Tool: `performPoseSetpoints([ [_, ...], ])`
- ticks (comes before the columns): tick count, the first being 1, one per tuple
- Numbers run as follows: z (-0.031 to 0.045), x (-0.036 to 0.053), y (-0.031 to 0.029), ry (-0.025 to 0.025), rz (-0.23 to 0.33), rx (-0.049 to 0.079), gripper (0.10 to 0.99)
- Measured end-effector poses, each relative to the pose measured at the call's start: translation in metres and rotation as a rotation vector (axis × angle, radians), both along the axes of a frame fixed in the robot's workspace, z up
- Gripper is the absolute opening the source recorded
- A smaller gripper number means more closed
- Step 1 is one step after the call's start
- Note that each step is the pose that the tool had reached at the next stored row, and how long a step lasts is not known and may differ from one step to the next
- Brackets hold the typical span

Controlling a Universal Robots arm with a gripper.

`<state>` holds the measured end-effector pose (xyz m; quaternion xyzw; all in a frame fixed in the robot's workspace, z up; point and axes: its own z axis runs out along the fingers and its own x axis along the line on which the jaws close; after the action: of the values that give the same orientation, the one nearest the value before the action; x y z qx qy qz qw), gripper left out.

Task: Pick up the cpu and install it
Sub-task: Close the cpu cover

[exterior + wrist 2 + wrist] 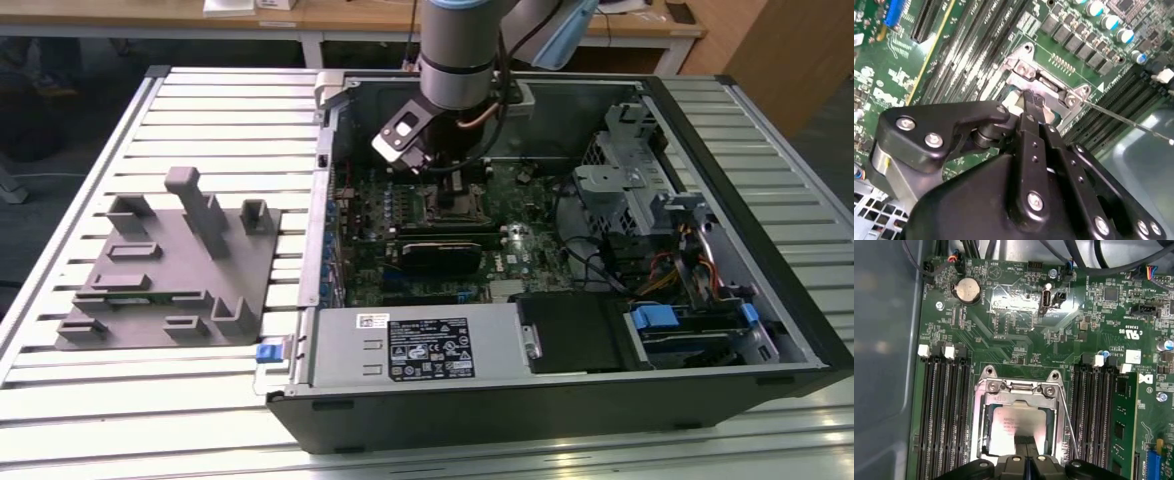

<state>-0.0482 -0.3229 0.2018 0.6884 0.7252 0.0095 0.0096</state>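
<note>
The cpu, a pale silver square, lies flat inside the metal-rimmed socket frame on the green motherboard. My gripper hangs directly over it, its two thin black fingers pressed together at the chip's top face, shut with nothing seen between them. In the second wrist view the gripper points down at the socket frame, and a sliver of the cpu shows beside the tips. In the exterior view the arm reaches down into the open computer case, with the gripper low over the board.
The thin socket lever stands up beside the frame. Memory slots flank the socket on both sides. A power supply and drive cage crowd the case. A grey plastic fixture sits on the slatted table at the exterior view's left.
</note>
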Motion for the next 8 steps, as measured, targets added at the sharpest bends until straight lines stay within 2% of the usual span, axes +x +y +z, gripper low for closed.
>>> performPoseSetpoints([
  [4,0.0060,-0.0001,-0.0001,0.0006,0.000,-0.001,0.106],
  [8,0.0063,0.0013,-0.0001,0.0006,0.000,-0.001,0.106],
])
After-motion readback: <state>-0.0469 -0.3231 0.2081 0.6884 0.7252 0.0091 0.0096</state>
